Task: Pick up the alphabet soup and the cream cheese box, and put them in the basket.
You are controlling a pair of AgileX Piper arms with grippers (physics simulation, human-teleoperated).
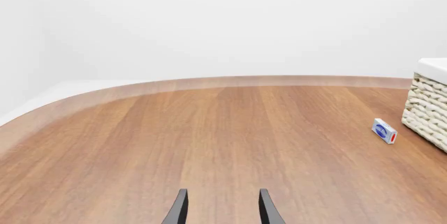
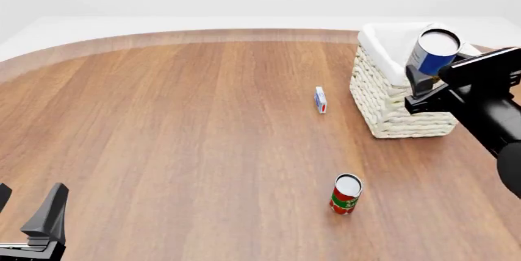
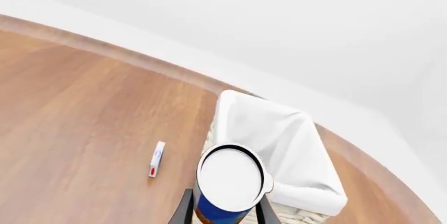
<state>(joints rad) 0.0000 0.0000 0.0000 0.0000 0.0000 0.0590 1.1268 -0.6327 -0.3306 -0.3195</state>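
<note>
The right end effector (image 2: 426,73) is closed around the small round soup can with the blue label and silvery top (image 2: 433,51), up in front of the big cream-white woven basket with white cloth (image 2: 382,99). It should go lower and nearer the middle before letting go. No objects show inside the basket. The tiny blue and white flat box (image 2: 321,99) sits on the brown wooden table (image 2: 179,127), near the basket. The left end effector (image 2: 28,212) is open and holds nothing.

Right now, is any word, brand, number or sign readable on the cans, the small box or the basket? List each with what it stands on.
No text can be read in any view.
Blue-labelled soup can held in the right gripper: label print too blurred.
Red-and-green labelled can: label too small.
Thin blue-and-white box: a blue oval and a red mark, no legible letters.
Cream woven basket: no markings.
</note>
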